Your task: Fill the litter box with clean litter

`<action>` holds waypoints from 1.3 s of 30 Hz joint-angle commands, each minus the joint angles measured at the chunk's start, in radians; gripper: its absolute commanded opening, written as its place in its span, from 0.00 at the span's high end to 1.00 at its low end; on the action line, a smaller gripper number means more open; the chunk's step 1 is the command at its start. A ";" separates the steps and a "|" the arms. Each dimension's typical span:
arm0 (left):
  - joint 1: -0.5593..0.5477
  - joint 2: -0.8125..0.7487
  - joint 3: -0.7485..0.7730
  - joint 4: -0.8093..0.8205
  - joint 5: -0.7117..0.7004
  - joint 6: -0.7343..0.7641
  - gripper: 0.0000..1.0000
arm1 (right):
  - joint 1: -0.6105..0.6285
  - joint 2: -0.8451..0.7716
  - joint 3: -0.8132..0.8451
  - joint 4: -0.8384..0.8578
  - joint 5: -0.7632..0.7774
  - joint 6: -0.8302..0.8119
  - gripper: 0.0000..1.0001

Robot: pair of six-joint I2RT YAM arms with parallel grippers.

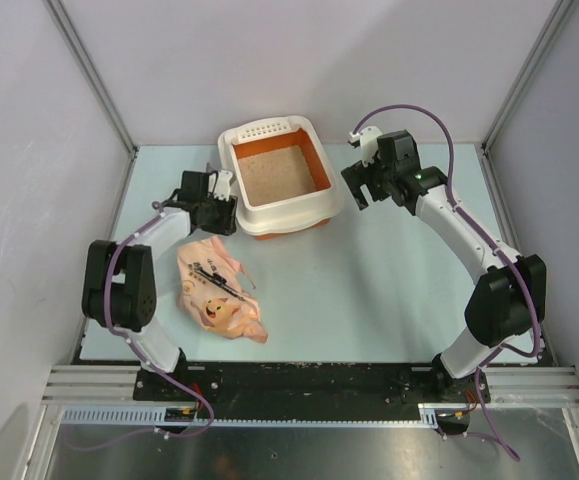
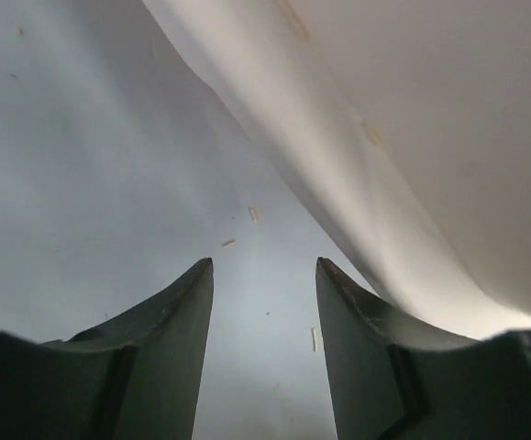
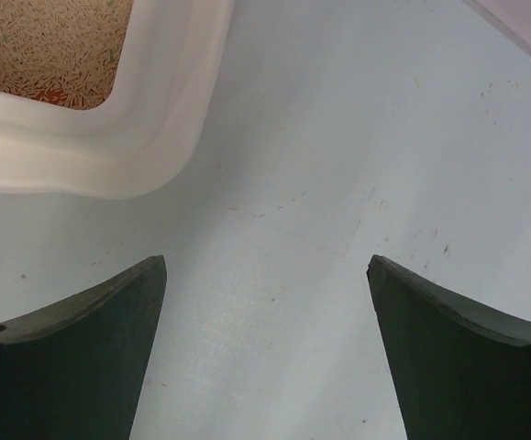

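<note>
The litter box [image 1: 304,210] stands at the back middle of the table, with a cream rim, orange inner walls and a perforated strip at its far end. Tan litter [image 1: 281,174] covers its floor and also shows in the right wrist view [image 3: 45,46]. The pink-peach litter bag [image 1: 219,290] lies crumpled and flat on the table in front of the box's left side. My left gripper [image 1: 221,203] is open and empty, low beside the box's left wall [image 2: 412,137]. My right gripper [image 1: 359,185] is open and empty, just right of the box's corner [image 3: 127,137].
A thin dark clip [image 1: 214,276] lies across the bag. A few stray litter grains [image 2: 253,214] lie on the table by the left gripper. Metal frame posts stand at the back corners. The table's front rail runs along the near edge.
</note>
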 commanded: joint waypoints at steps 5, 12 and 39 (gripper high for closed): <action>0.151 -0.268 -0.032 -0.120 0.272 0.191 0.26 | -0.007 -0.031 -0.004 -0.013 -0.080 0.008 0.01; 0.247 -0.524 0.004 -0.563 0.492 0.764 0.08 | -0.002 -0.024 -0.004 -0.038 -0.162 0.012 0.00; 0.084 -0.596 -0.050 -0.939 0.452 1.615 0.12 | 0.061 0.142 0.213 0.064 -0.148 0.207 0.00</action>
